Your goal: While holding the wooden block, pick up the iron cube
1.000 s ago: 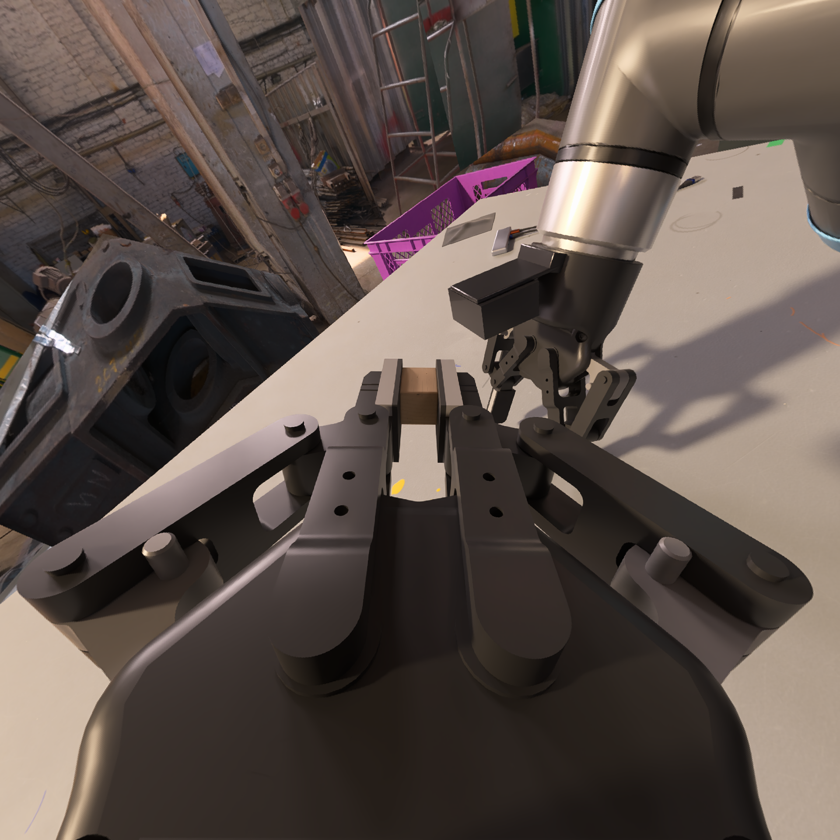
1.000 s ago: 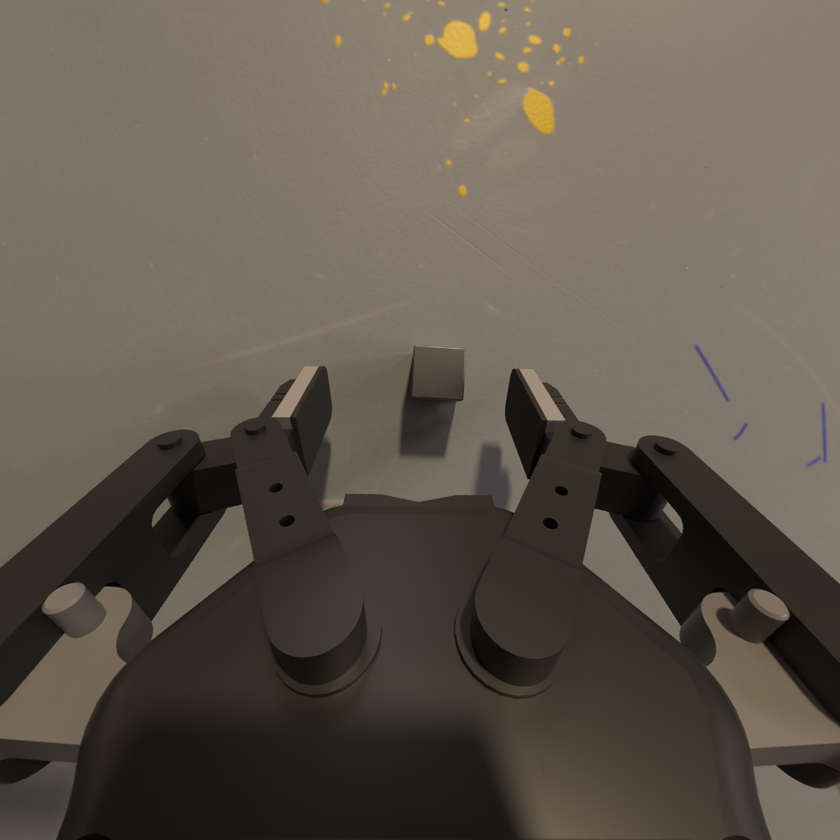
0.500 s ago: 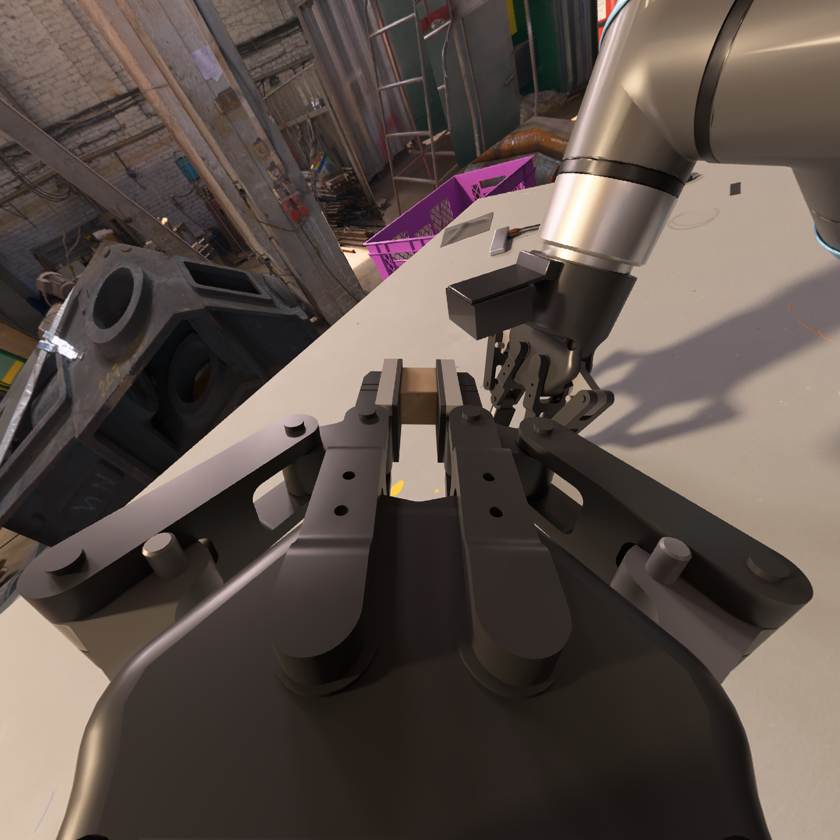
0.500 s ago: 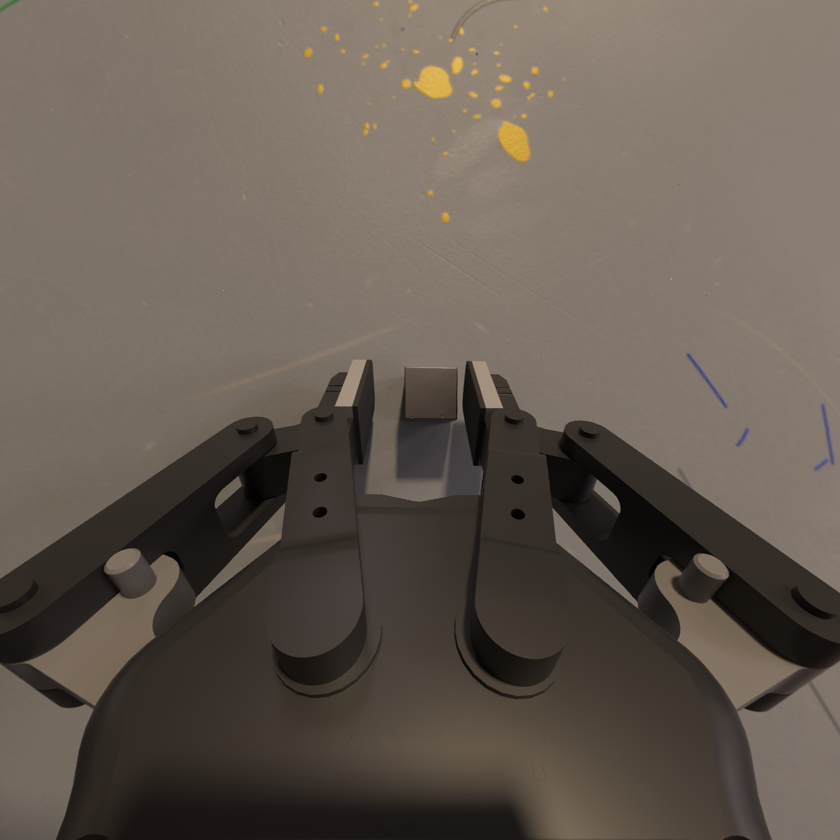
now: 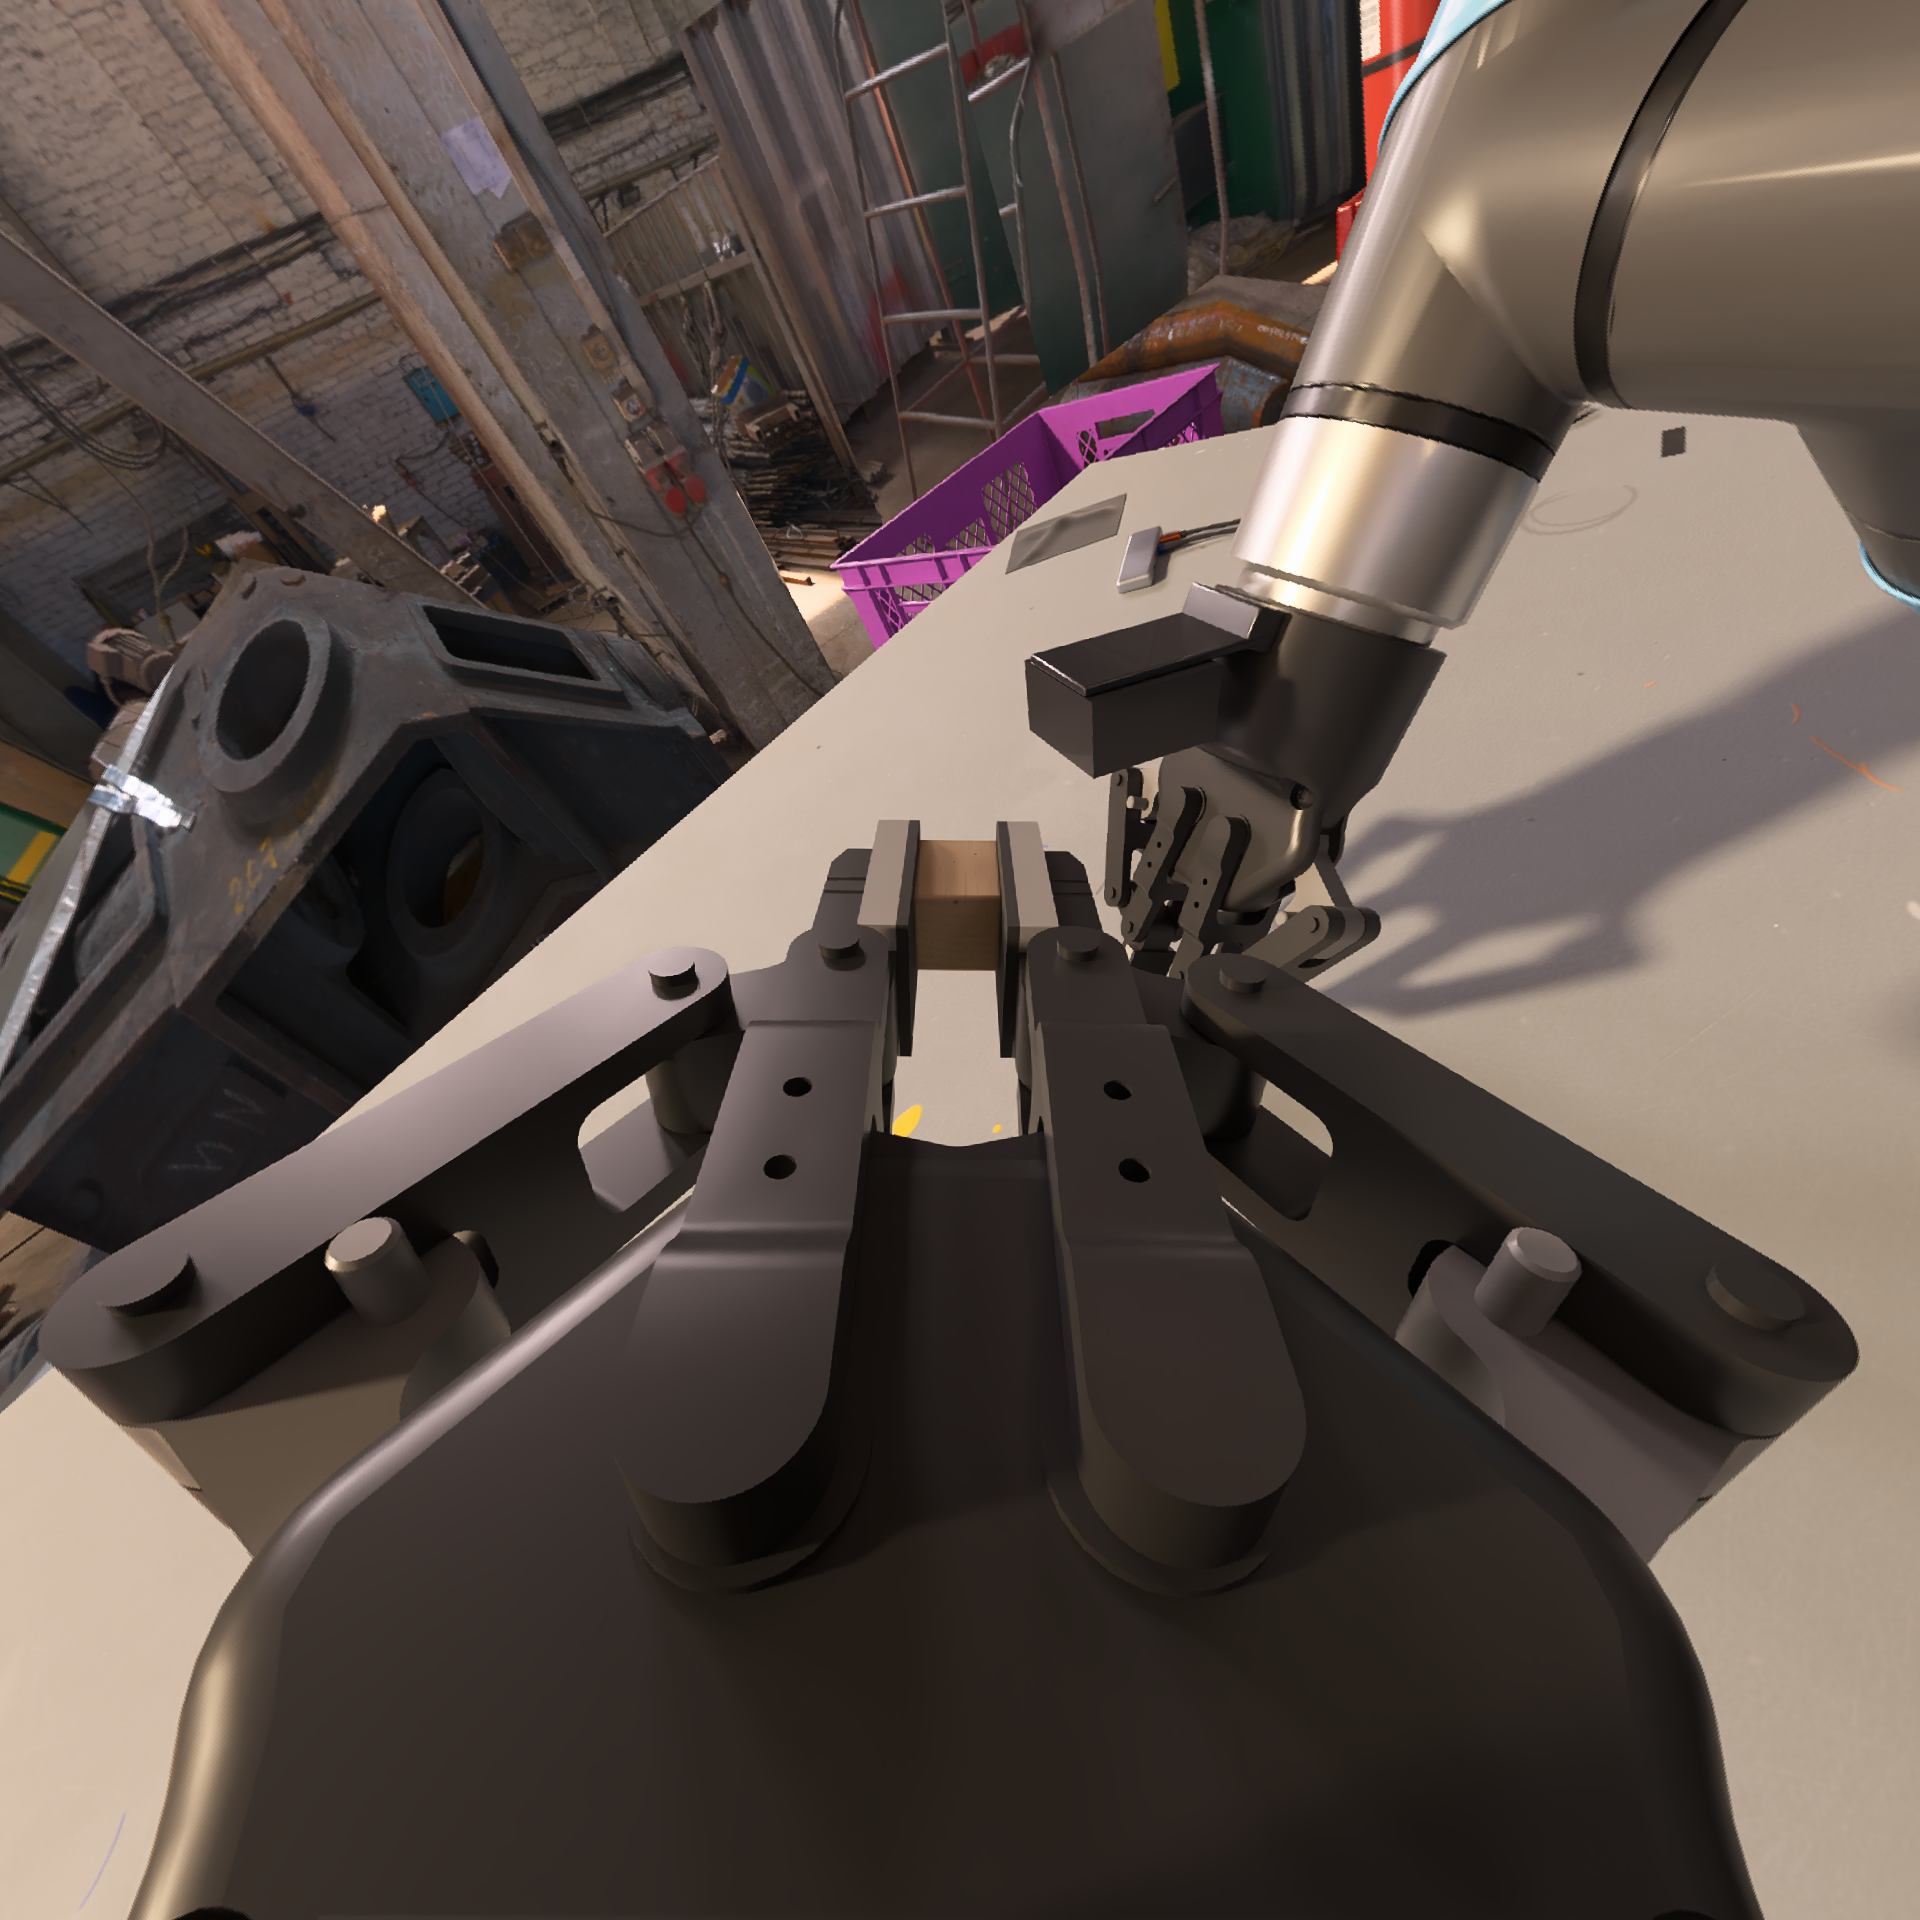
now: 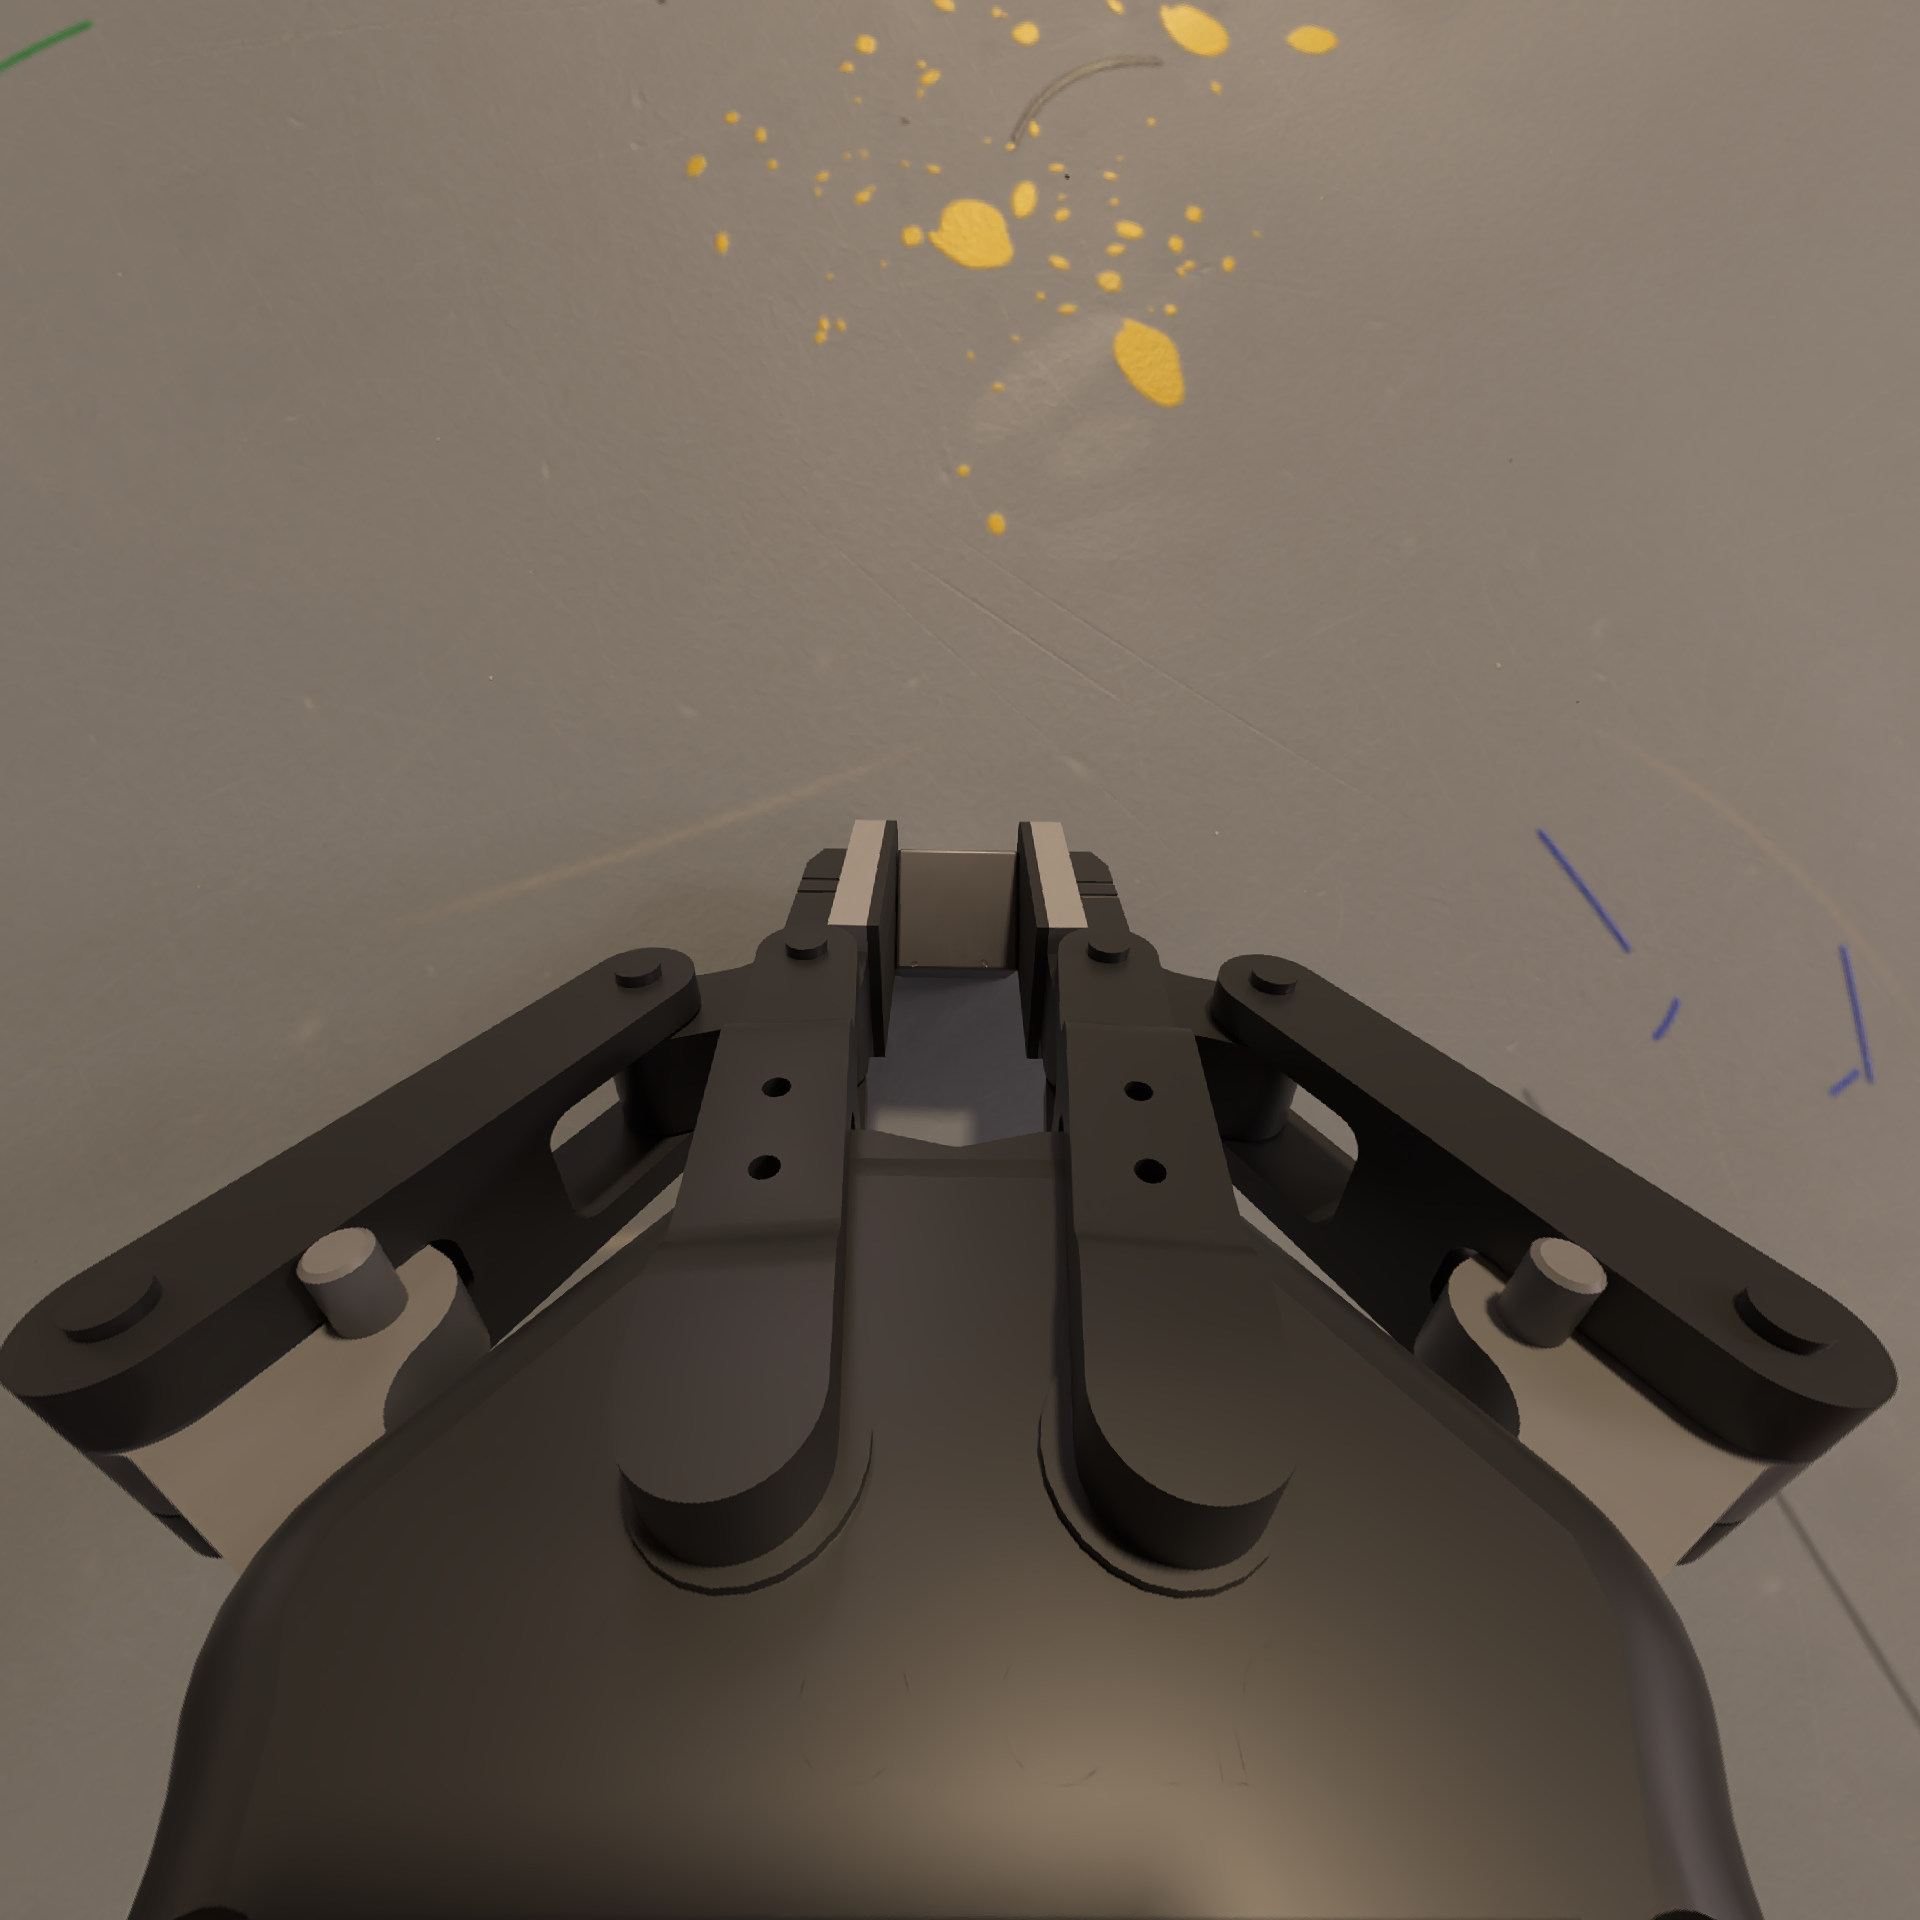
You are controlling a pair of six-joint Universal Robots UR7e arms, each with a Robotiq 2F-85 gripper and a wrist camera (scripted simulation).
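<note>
Grey tabletop [image 6: 520, 520] runs under both of my grippers, scuffed and marked. Nearest to me on the left side, my left gripper [image 5: 957, 894] is clamped on the wooden block [image 5: 956, 902] — both pads press flat against its sides, and the block sits clear above the surface. Just beyond it and to its right my right gripper [image 5: 1210, 914] points down toward the table, its arm [image 5: 1455, 364] rising out of the top corner and throwing a long shadow across the grey.

Through my right wrist view, the fingers of that gripper [image 6: 957, 904] have the iron cube [image 6: 956, 906] pinched between the two pale pads, each pad touching a side face; whether the cube has left the table I cannot tell. Farther ahead lie yellow paint spatters [image 6: 1039, 239], and off to the right a few thin blue strokes [image 6: 1579, 888].

Farther along the table in the left wrist view rest a flat grey sheet [image 5: 1068, 528] and a small metal bar [image 5: 1141, 559] with a thin cable. Past the table edge stands a purple plastic crate [image 5: 997, 499] — what is inside it I cannot make out. A heavy dark machine casting [image 5: 312, 831] sits on the floor to the left, with brick walls and a ladder [image 5: 935, 208] behind.
</note>
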